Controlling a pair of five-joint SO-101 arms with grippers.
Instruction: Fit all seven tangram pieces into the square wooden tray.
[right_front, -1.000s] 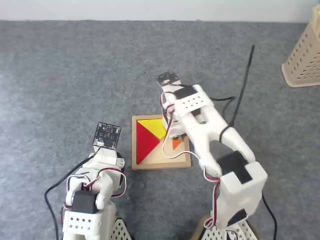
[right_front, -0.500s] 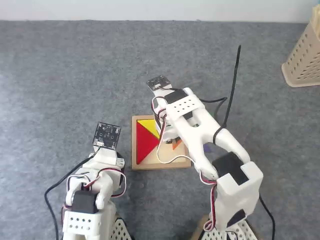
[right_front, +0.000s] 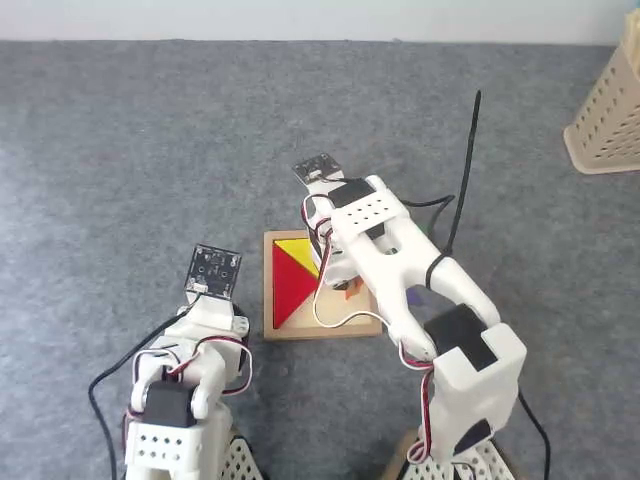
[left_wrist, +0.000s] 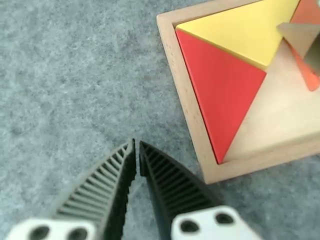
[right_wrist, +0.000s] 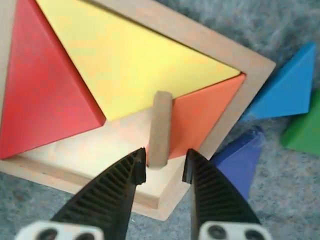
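The square wooden tray lies mid-table on grey carpet. A large yellow triangle and a large red triangle lie flat in it, with an orange triangle against the right rim. A tan wooden piece stands on edge beside the orange one. My right gripper hangs open over the tray, the tan piece's end between its fingertips with a gap on one side. My left gripper is shut and empty over the carpet, just off the tray's corner.
A light blue triangle, a dark blue piece and a green piece lie on the carpet outside the tray's rim. A beige perforated basket stands far right. A black cable trails behind the right arm.
The right arm swung left over the tray and covers more of the yellow triangle; it has held still for the last half second. The left arm has not moved.
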